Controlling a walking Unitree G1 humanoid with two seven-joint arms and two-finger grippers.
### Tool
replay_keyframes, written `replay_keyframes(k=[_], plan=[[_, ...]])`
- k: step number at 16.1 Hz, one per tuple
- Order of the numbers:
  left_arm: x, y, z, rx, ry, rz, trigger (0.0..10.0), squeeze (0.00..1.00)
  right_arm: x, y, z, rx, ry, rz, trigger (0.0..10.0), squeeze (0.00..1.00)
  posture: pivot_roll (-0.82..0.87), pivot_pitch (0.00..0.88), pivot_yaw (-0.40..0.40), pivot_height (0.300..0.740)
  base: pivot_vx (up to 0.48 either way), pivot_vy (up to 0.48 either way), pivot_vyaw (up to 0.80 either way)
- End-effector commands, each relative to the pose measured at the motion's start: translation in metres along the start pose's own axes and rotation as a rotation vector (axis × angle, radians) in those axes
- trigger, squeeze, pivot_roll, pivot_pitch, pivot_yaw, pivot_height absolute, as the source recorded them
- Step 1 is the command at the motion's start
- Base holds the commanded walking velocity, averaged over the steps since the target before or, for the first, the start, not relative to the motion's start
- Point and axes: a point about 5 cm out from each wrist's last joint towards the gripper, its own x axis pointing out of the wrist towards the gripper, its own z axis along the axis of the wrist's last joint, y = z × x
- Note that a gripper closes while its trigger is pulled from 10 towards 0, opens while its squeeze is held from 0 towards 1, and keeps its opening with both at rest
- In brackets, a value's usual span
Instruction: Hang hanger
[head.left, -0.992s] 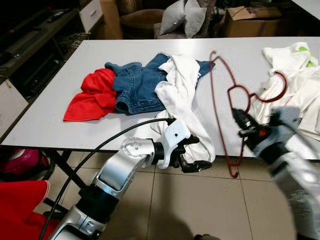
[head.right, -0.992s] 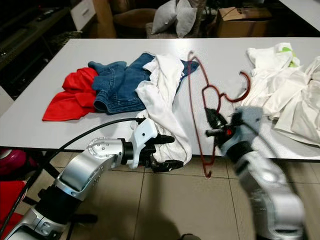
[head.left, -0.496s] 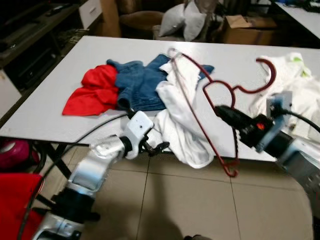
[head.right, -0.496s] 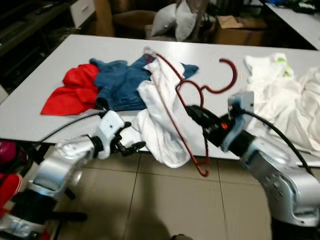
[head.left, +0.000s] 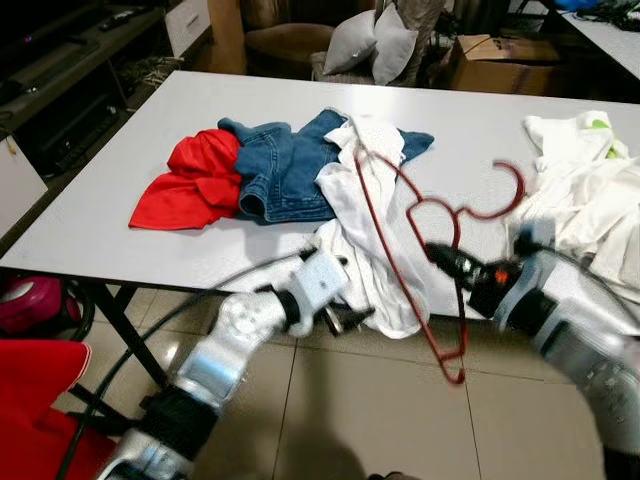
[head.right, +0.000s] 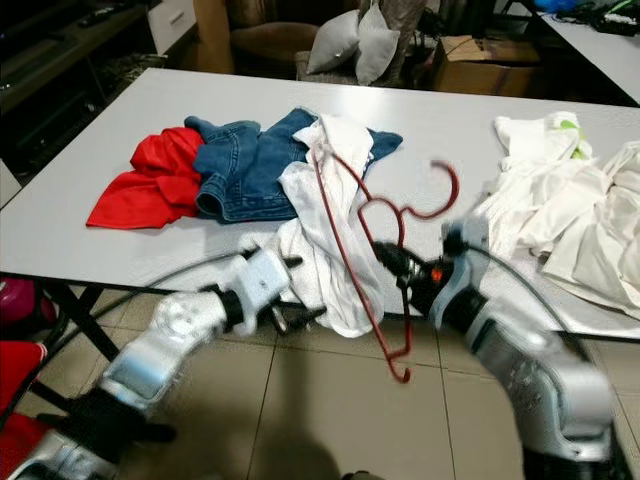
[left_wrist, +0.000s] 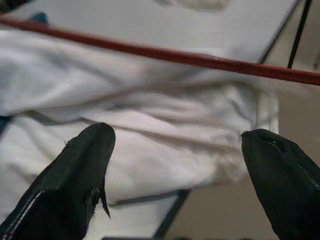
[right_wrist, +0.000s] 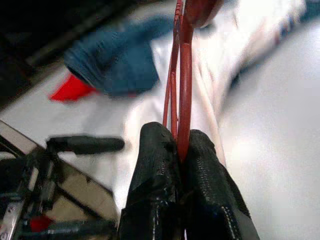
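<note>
Right gripper (right_wrist: 180, 145) clenched on red hanger (head.left: 405, 215)
Hanger tilted over white shirt (head.left: 375, 235); left gripper (left_wrist: 177, 165) spread wide beside shirt at table (head.left: 90, 230) edge

— What's lying on the grey table (head.left: 120, 190) in front of you?

— You've got a red garment (head.left: 185, 190) at the left of the pile, with blue denim jeans (head.left: 285, 170) touching it. A white shirt (head.left: 375, 240) lies over the jeans' right side and droops off the near edge.

— And further right?

— You see a heap of white clothes (head.left: 590, 190), well apart from that pile. Behind the table stand two grey cushions (head.left: 375, 42) and a cardboard box (head.left: 495, 62). The floor is beige tile (head.left: 380, 410).
</note>
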Motion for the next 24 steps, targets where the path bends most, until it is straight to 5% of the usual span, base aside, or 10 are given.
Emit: replay_keyframes(k=[1,6,13,16,20,22,24], plan=[[0.006,0.0,-0.001,0.039,0.021,-0.005,10.0,0.0,0.0,-0.007,-0.008,0.013,0.048,-0.049,10.0,0.0,-0.05,0.0,0.024,0.74,0.0,0.0,0.0],[0.022,-0.006,-0.021,0.067,0.115,-0.024,10.0,0.0,-0.009,-0.034,-0.012,0.052,0.083,-0.204,10.0,0.0,-0.05,0.0,0.018,0.74,0.0,0.0,0.0],[0.006,0.026,-0.038,0.104,0.186,0.107,10.0,0.0,-0.029,-0.06,0.006,0.032,-0.001,-0.362,10.0,0.0,-0.05,0.0,0.014,0.74,0.0,0.0,0.0],[0.001,0.032,-0.032,0.084,0.129,0.122,10.0,0.0,-0.031,-0.051,0.025,0.049,-0.116,-0.276,10.0,0.0,-0.05,0.0,0.013,0.74,0.0,0.0,0.0],[-0.002,0.034,-0.026,0.103,0.088,0.127,10.0,0.0,-0.017,-0.019,0.047,0.093,-0.228,-0.017,10.0,0.0,-0.05,0.0,0.027,0.74,0.0,0.0,0.0],[-0.004,0.031,-0.025,0.106,0.081,0.115,10.0,0.0,-0.009,-0.005,0.046,0.126,-0.212,0.082,10.0,0.0,-0.04,0.0,0.022,0.74,0.0,0.0,0.0],[-0.004,0.029,-0.026,0.107,0.084,0.107,10.0,0.0,0.011,0.008,0.025,0.155,-0.062,0.156,10.0,0.0,-0.03,0.0,0.017,0.74,0.0,0.0,0.0]])
